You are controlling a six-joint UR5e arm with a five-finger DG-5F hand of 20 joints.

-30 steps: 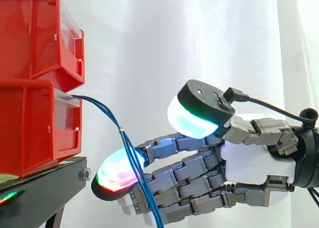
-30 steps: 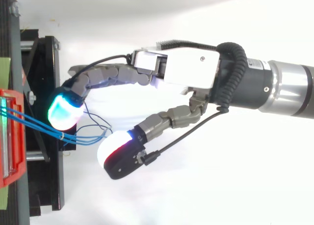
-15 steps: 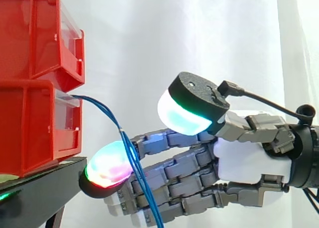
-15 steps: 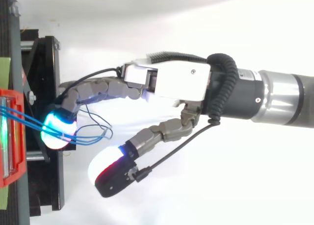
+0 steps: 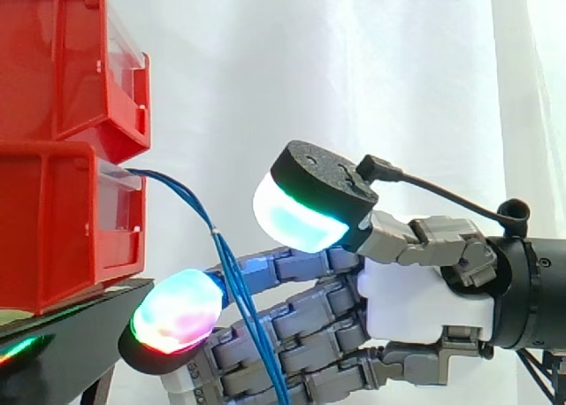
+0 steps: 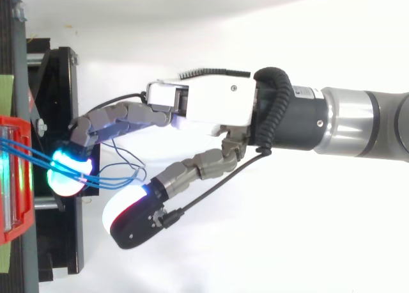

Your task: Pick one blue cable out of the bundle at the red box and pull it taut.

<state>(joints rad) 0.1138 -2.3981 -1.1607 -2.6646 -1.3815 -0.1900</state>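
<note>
A bundle of thin blue cables [image 5: 189, 199] comes out of the lower red box [image 5: 62, 219] and droops down to the right. In the top view the cables [image 6: 32, 155] run right from the box [image 6: 11, 178] and end in loose loops. My hand [image 5: 424, 301] reaches in from the right, open, with its fingers stretched out behind the hanging strands. One glowing fingertip [image 5: 172, 321] lies past the cables at the stand's edge, and in the top view that fingertip [image 6: 64, 173] sits right at the strands. The thumb's pad [image 5: 296, 215] hovers apart, above and right of the bundle. Nothing is pinched.
A second red bin [image 5: 71, 60] is stacked on the lower one. Both rest on a black stand [image 5: 80, 339] whose edge lies just under the fingertips. A white curtain [image 5: 354, 69] hangs behind, with free room to the right.
The hand has moved left toward the bins and slightly down. Its fingertip passed from beside the hanging cables to beyond them, at the stand's edge. The cables hang much as before.
</note>
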